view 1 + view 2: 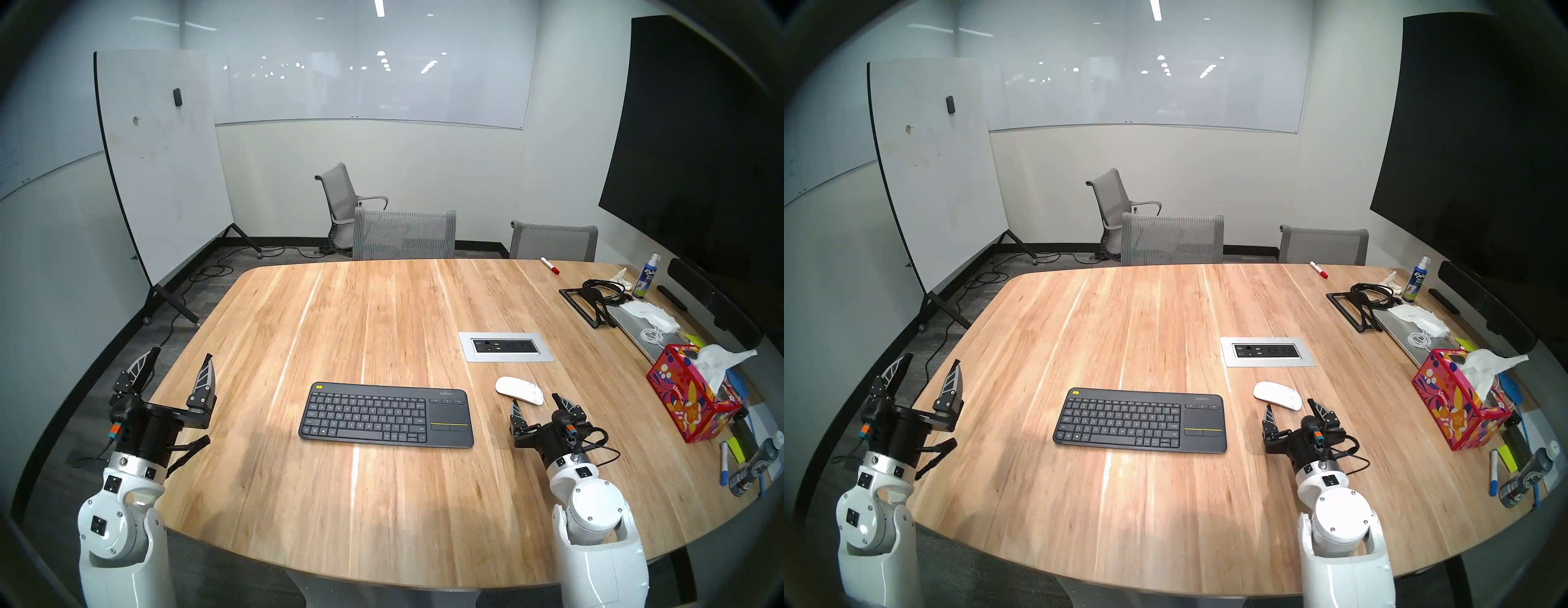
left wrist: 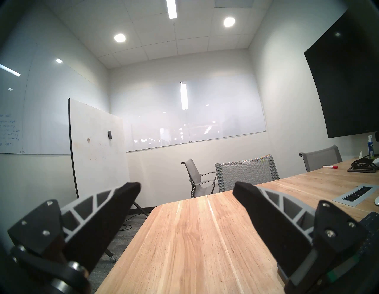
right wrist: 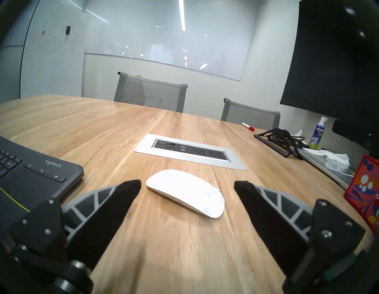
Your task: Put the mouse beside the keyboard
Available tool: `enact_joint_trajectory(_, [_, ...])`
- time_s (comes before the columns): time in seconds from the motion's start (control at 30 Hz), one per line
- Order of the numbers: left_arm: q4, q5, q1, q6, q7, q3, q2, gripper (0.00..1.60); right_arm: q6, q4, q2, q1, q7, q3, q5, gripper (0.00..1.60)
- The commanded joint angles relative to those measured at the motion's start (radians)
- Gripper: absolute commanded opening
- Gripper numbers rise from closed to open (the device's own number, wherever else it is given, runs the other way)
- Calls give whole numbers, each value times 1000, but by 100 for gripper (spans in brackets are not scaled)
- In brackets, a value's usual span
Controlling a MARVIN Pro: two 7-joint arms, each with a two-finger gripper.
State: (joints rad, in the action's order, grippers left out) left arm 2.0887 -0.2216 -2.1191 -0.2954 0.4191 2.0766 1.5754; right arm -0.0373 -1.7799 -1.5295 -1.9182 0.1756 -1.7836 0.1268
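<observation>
The white mouse [image 1: 519, 391] [image 1: 1277, 395] [image 3: 185, 193] lies flat on the wooden table, to the right of the dark grey keyboard [image 1: 386, 415] [image 1: 1141, 420] [image 3: 30, 176] with a gap of bare wood between them. Just behind the mouse, on my side, my right gripper [image 1: 535, 402] [image 1: 1290, 407] [image 3: 187, 184] stands open, its fingers apart and not touching the mouse. My left gripper [image 1: 180, 356] [image 1: 930, 364] [image 2: 186, 185] hovers open and empty over the table's left edge, far from the keyboard.
A silver power outlet panel [image 1: 505, 346] [image 3: 190, 151] is set into the table beyond the mouse. A red tissue box [image 1: 689, 399], markers, a spray bottle [image 1: 645, 278], cables and a black stand [image 1: 587, 303] crowd the right side. Grey chairs [image 1: 405, 233] stand at the far edge.
</observation>
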Motion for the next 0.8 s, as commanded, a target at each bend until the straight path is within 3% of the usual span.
enact_joint_trajectory(0.0, [14,0,0,3,0,-1,0,160,-3,-41,28,20,25,-7,-6,160])
enact_joint_trajectory(0.33, [13,2,3,3,6,2,5,160,10,-36,129,22,115,-76,-4,160])
enact_joint_trajectory(0.53, [12,3,5,3,10,4,8,160,14,-16,192,50,212,-136,2,160])
enact_joint_trajectory(0.77, [12,4,8,3,14,6,12,160,34,18,282,103,355,-170,-45,160])
